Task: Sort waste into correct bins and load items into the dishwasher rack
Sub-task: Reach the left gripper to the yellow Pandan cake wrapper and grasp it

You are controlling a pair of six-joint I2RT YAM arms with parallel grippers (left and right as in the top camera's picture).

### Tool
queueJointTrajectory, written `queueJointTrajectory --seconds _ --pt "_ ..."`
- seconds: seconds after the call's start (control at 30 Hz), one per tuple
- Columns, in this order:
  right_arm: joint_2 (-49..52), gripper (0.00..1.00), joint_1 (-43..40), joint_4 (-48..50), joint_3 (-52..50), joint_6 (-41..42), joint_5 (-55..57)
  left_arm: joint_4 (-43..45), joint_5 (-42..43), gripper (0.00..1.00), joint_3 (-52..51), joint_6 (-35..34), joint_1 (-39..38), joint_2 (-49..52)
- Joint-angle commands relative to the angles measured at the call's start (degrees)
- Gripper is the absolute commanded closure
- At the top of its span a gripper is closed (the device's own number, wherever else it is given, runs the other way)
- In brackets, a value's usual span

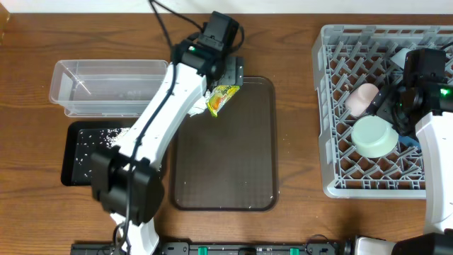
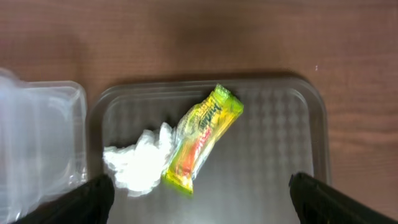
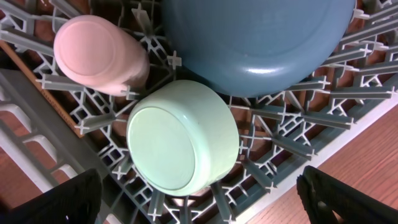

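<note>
The yellow-green snack wrapper (image 1: 221, 98) (image 2: 202, 138) and the crumpled white tissue (image 2: 140, 163) lie side by side at the far end of the dark-brown serving tray (image 1: 225, 152) (image 2: 273, 143). My left gripper (image 1: 228, 78) (image 2: 208, 202) hovers over them, open and empty. Rice grains (image 1: 99, 142) lie in the black tray (image 1: 74, 170). The clear tub (image 1: 106, 85) (image 2: 37, 143) stands behind it. In the grey rack (image 1: 340, 64) (image 3: 298, 124), the pink cup (image 1: 361, 99) (image 3: 99, 53), mint-green bowl (image 1: 374, 136) (image 3: 183, 140) and dark-blue dish (image 3: 255, 43) rest upside down. My right gripper (image 1: 396, 106) (image 3: 199, 199) is open above the bowl.
A pale object (image 1: 400, 58) in the rack's far part is half hidden by my right arm. My left arm stretches across the black tray and the serving tray's left edge. Bare wood table lies between the serving tray and the rack.
</note>
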Motion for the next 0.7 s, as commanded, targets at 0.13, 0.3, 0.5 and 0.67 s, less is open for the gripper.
queueJointTrajectory --seconds 0.13,0.3,0.5,0.67 --pt "0.1 0.01 0.0 0.0 0.4 1.0 0.6 7.8 -1.8 0.07 1.1 13.2 0.1 7.9" --pt "0.1 0.01 0.0 0.0 0.4 1.0 0.6 7.3 -1.8 0.07 1.1 18.4 0.1 12.7" --pt "0.1 0.01 0.0 0.0 0.4 1.0 0.6 4.3 -3.0 0.07 1.0 24.7 0.6 17.0" --pt "0.1 0.01 0.0 0.0 0.4 1.0 0.6 2.9 -2.2 0.07 0.2 24.7 1.1 18.1"
